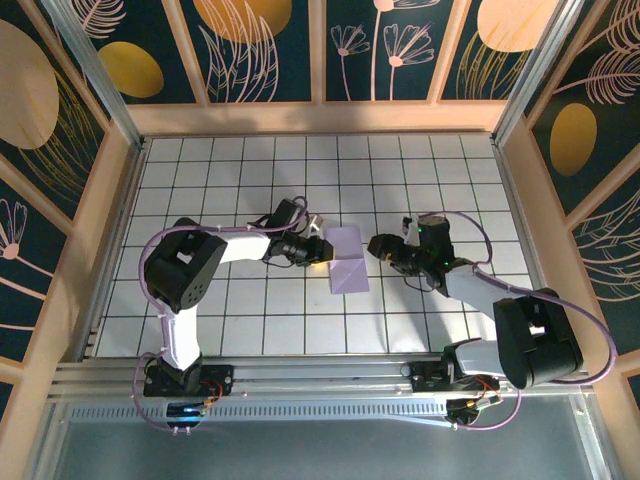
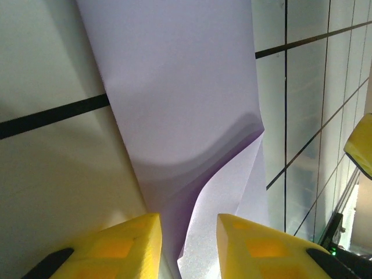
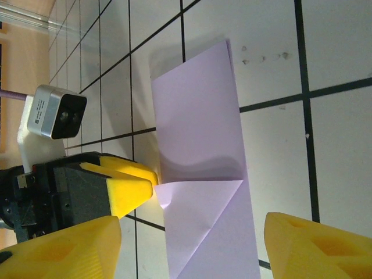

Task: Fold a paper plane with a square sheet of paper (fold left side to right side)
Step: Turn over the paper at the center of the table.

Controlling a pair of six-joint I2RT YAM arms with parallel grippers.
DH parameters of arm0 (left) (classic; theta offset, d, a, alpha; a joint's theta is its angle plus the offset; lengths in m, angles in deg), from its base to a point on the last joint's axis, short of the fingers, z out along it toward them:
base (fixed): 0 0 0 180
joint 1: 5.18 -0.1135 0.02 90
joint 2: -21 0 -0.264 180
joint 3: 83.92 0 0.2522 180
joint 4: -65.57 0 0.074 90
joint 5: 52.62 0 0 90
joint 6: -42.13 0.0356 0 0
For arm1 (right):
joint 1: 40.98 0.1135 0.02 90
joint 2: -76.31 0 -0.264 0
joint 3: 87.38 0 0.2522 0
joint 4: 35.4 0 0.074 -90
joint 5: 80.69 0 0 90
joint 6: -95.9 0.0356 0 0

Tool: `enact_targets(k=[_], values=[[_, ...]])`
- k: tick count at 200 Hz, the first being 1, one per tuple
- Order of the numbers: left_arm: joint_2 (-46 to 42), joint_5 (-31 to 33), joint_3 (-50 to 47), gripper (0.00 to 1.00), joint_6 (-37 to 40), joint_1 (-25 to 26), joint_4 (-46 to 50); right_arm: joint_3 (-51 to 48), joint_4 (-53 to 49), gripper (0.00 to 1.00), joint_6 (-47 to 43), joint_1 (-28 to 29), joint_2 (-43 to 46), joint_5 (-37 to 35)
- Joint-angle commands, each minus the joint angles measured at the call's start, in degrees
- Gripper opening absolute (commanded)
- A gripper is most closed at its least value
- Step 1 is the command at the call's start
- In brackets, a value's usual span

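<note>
Dark panels (image 1: 270, 50) painted with pale flowers wall in a white tiled table (image 1: 250, 180) marked with a black grid.

From the overhead camera, the sheet of paper (image 1: 345, 260) lies at the middle of the frame as a narrow lavender strip. Its long axis runs from the upper part of the frame to the lower part. The left claw (image 1: 320, 248) sits against the strip's left long edge, near the middle. The right claw (image 1: 378, 245) hangs just off the right edge, apart from the paper.

In the left wrist camera, the sheet of paper (image 2: 180, 87) runs up the frame from the left claw (image 2: 189, 247). A loose layer curls up into the slot between the yellow fingers (image 2: 128, 244). The fingers stand narrowly apart, around that edge rather than pressed on it.

In the right wrist camera, the right claw (image 3: 192, 250) is spread wide along the bottom of the frame, holding nothing. The sheet of paper (image 3: 197, 128) lies flat beyond it, with a slanted fold showing at its lower end. The left claw (image 3: 139, 181) touches the paper's left edge at middle left.

The left claw looks the nearer one. As I judge it, the fold must carry that left edge across the long axis toward the right claw.
</note>
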Motion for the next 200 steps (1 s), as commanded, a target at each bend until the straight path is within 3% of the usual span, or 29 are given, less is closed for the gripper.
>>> enact_targets(k=[1, 56, 104, 149, 200], values=[[1.67, -2.31, 0.86, 0.27, 0.67, 0.19, -2.22, -0.84, 1.21, 0.66, 0.1, -0.85, 1.17, 0.27], [2.39, -2.65, 0.54, 0.15, 0.44, 0.7, -2.93, -0.75, 0.71, 0.66, -0.52, -1.09, 1.01, 1.04], [-3.07, 0.86, -2.81, 0.0, 0.02, 0.73, -5.6, -0.44, 1.97, 0.62, -0.27, -0.91, -1.14, 4.51], [-9.46, 2.37, -11.33, 0.0, -7.78, 0.76, -17.51, -0.1, 5.45, 0.51, 1.4, 1.08, -4.4, 6.51], [-12.18, 2.2, -15.56, 0.0, -11.3, 0.75, -22.41, 1.77, 12.43, 0.5, 3.33, 5.5, -10.15, 6.74]])
